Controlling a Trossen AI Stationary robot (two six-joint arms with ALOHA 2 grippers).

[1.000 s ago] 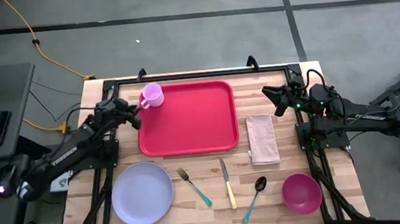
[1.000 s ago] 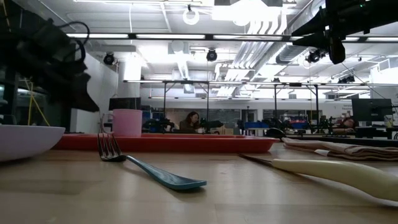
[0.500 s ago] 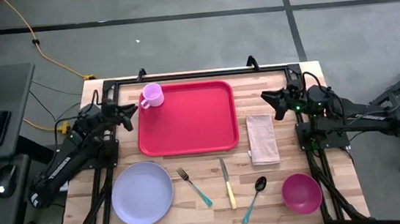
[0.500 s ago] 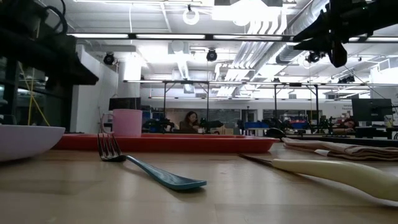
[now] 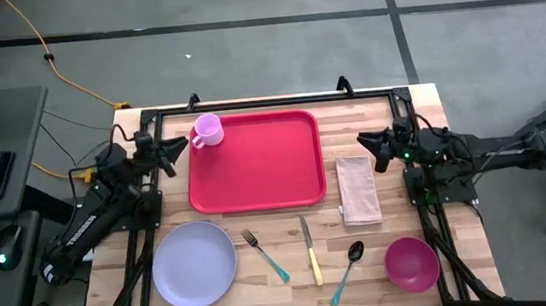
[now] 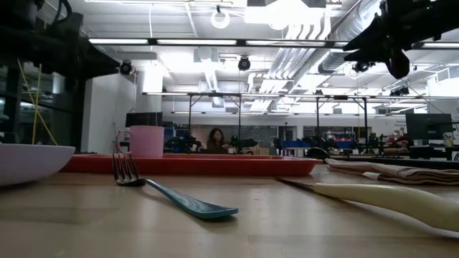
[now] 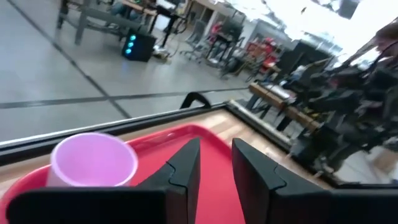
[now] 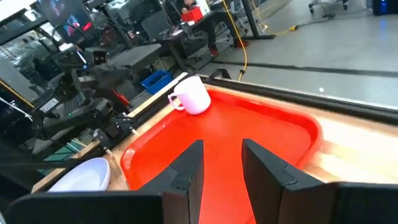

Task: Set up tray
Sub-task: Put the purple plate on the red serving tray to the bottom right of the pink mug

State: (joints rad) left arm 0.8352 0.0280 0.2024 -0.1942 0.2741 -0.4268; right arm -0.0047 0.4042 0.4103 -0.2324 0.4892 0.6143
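Red tray (image 5: 255, 161) lying at the back middle of the desk (image 5: 295, 271), pink cup (image 5: 208, 130) sitting in its corner

Left gripper (image 5: 174, 149) and right gripper (image 5: 367, 145) hovering off opposite tray ends, jaws parted, gripping nothing

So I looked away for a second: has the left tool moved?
Yes. In the low view the left tool has risen and tilted up, staying near the pink cup on the tray.

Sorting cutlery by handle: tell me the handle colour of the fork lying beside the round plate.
Teal: the metal fork has a teal plastic handle, clearest in the high view.
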